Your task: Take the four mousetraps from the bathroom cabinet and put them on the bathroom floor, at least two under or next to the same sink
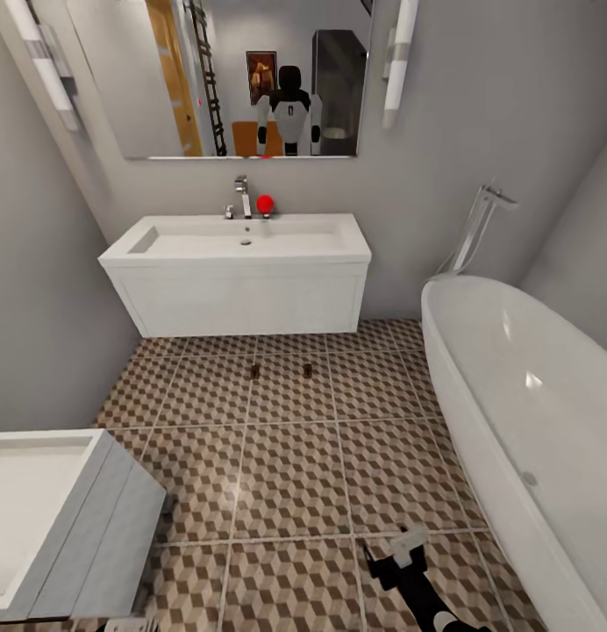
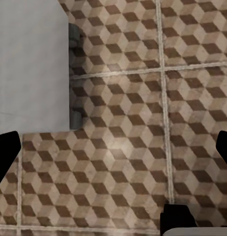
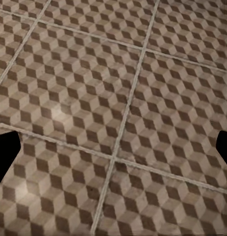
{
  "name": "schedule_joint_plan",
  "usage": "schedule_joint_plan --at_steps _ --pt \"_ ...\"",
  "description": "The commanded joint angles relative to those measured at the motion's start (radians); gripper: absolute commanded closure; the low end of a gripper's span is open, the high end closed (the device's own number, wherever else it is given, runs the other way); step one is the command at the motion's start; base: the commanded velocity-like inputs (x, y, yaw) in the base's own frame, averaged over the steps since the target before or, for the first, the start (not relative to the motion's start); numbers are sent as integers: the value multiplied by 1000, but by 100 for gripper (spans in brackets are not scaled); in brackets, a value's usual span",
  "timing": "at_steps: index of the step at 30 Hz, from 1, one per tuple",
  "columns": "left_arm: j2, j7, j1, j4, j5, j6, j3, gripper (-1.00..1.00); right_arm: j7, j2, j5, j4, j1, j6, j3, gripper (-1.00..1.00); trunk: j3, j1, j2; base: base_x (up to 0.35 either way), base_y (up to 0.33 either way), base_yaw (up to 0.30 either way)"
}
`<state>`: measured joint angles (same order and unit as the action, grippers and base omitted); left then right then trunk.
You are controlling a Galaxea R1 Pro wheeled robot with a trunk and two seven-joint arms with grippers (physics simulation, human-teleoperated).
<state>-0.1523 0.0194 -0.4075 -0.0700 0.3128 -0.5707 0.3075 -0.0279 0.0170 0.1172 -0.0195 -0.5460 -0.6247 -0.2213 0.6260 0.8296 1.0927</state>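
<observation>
Two mousetraps [image 1: 255, 371] lie on the floor [image 1: 286, 465] before the sink [image 1: 238, 241]; both grippers spread, nothing between the jaws. Next, probably back to fetch more.

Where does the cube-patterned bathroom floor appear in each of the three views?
Head view: the bathroom floor fills the lower middle, between the sink vanity and the bathtub.
Left wrist view: it runs beside a grey-white unit.
Right wrist view: it spreads edge to edge.
Shared landmark: the pale grout lines.
</observation>
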Motion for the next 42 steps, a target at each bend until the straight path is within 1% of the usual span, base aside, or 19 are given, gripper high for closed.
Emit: schedule_joint_plan --at_steps 1,8,12,17,27,42 --pt "0 2 -1 -3 8 -6 8 -100 -13 0 7 1 1 -3 4 -100 -2 -4 -7 0 0 0" --pt "2 2 1 -2 8 -6 8 -100 -62 1 3 1 3 -2 4 -100 -24 -31 -56 0 0 0" --pt "2 2 1 -3 9 -5 8 -100 -77 13 3 1 3 1 4 -100 -37 -46 -84 0 0 0" --pt "3 0 1 -3 9 -5 8 -100 -81 24 3 1 3 3 4 -100 -53 -65 -119 0 0 0" --pt "3 -1 1 -4 9 -5 8 -100 -82 28 2 1 3 5 5 -100 -84 -104 -189 0 0 0" --pt "4 -1 1 -4 9 -3 8 -100 -83 28 2 1 3 5 5 -100 -131 -161 -294 0 0 0"
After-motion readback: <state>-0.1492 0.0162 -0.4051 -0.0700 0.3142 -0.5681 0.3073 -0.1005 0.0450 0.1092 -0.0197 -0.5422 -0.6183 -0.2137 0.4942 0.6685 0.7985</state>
